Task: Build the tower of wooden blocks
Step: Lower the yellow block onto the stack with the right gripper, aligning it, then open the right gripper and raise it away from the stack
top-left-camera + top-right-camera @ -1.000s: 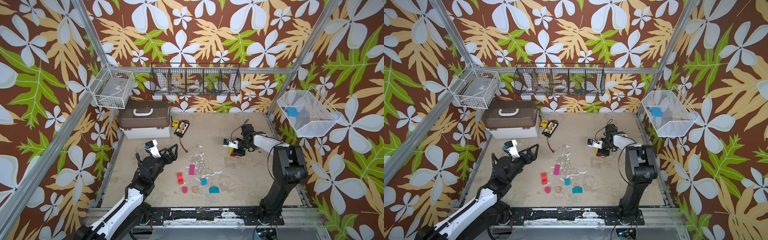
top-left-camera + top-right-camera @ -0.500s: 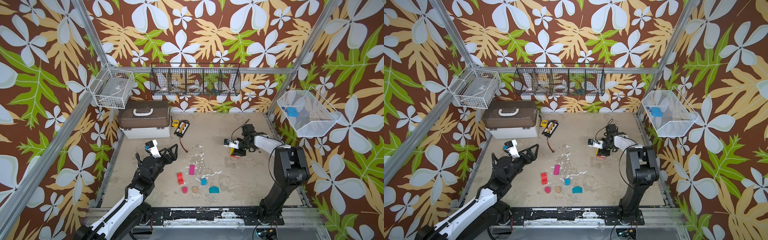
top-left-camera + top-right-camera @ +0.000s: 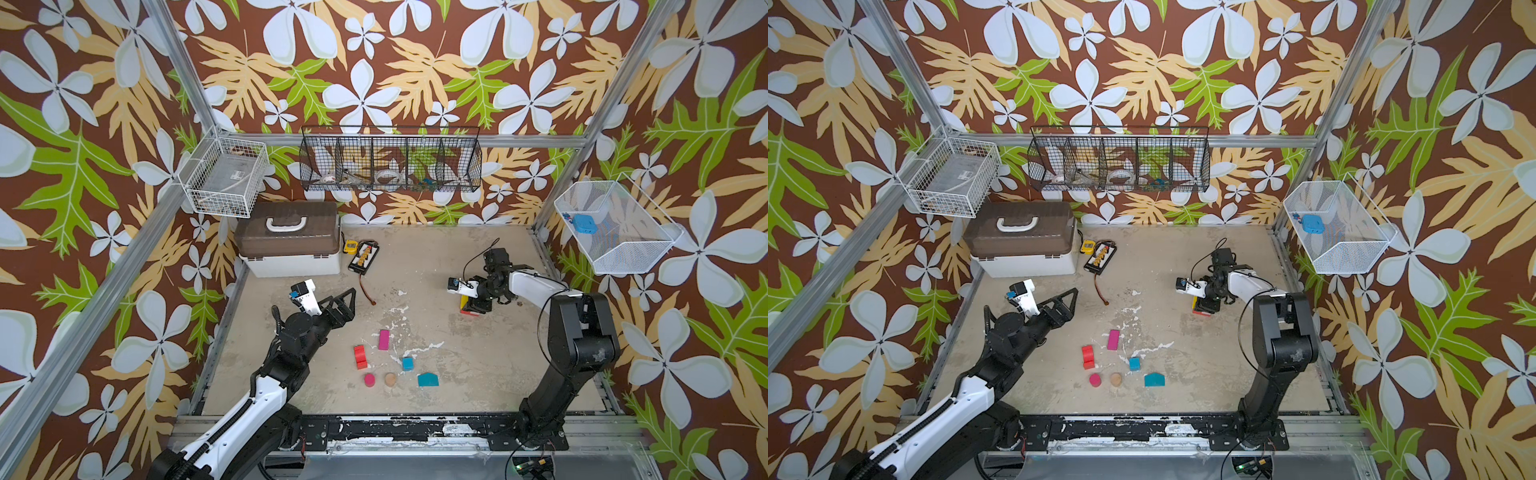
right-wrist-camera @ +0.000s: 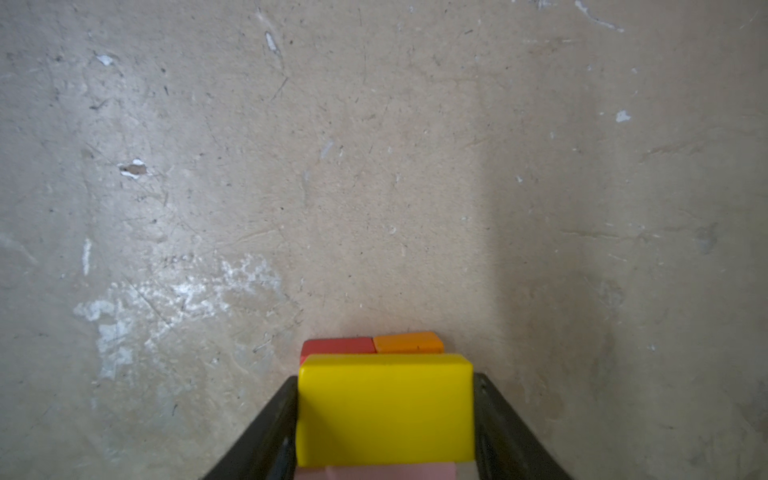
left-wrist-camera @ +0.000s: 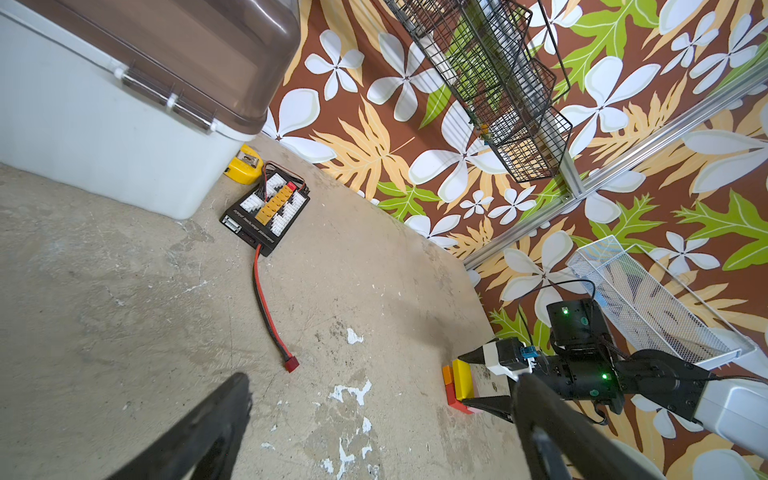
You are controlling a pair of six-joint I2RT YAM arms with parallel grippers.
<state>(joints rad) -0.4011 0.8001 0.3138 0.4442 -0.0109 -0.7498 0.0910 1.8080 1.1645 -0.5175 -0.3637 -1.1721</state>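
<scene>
The tower is a short stack at the right back of the floor. A red block and an orange block lie at its base, and a yellow block lies on top. A pink block shows at its near edge. My right gripper is opening to let go of the yellow block, one finger at each side. My left gripper hovers open and empty at the left. Loose wood blocks lie in front: a red piece, a magenta brick, a blue cube, a teal house, a magenta cylinder and a tan cylinder.
A white box with a brown lid stands at the back left. Beside it lie a black connector board, with its red-black cable, and a yellow tape measure. Wire baskets hang on the walls.
</scene>
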